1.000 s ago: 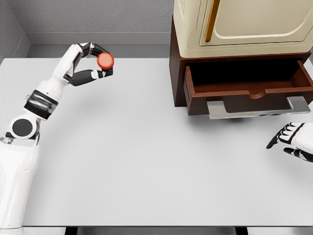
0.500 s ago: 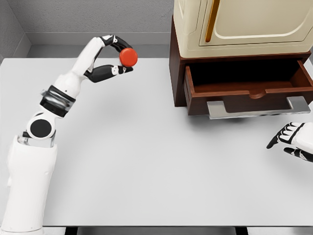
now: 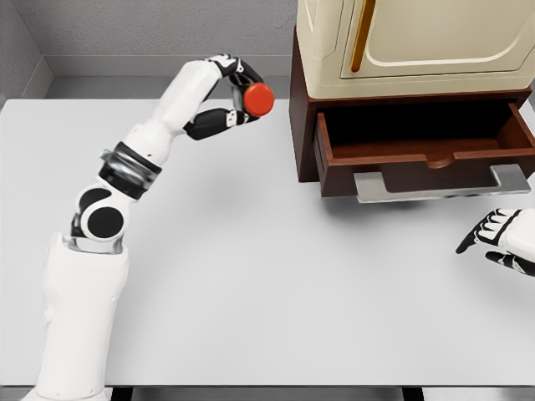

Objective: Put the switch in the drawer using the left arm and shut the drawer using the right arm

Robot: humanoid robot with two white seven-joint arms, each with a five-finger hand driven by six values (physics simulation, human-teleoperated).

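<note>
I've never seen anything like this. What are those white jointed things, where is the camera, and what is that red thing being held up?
This is a computer-simulated humanoid robot, and the picture comes from a camera on its head, looking down at a pale table. The white jointed things are its arms, each ending in a five-finger hand. The left hand pinches a small round red switch in the air, just left of a wooden cabinet. That cabinet stands on the table and its drawer is pulled open, with a grey handle in front. The right hand shows at the right edge, low above the table, fingers relaxed and holding nothing.
</note>
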